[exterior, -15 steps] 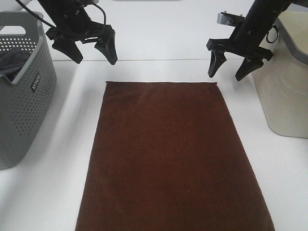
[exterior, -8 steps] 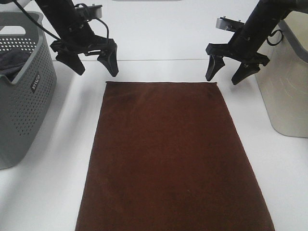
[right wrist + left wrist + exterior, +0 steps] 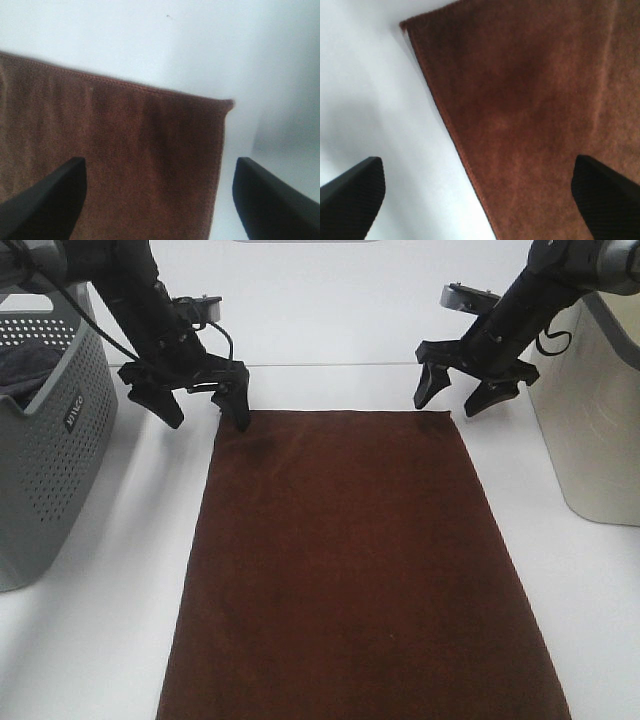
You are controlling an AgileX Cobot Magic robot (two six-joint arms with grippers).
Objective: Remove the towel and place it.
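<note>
1. See the towel (image 3: 360, 560) spread flat on the white tabletop (image 3: 110, 640), between a grey basket (image 3: 50, 470) and a beige basket (image 3: 590, 440), touching neither.
2. Note the left claw (image 3: 207, 422) spread wide at the far left corner, holding nothing. Likewise the right claw (image 3: 445, 407), wide and empty at the far right corner. No contact with the cloth.
3. Risk of pinching only the hem, or of closing on nothing, with one finger over bare tabletop and one over pile at each corner.
4. Risk of fingertips scraping the tabletop through too deep a descent, or of a slipped corner through too shallow a bite on the plush.
5. Risk of a skewed, dragging lift through uneven closing or rising of the two claws.
6. From the high camera alone: both claws together, both baskets, a dark grey cloth (image 3: 25, 370) in the grey one, and the towel's length, with its near edge cut off by the frame.
7. From the wrist cameras alone: the stitched hem and the placing of each corner between the fingers (image 3: 607, 195). No hint there of height above the cloth.
</note>
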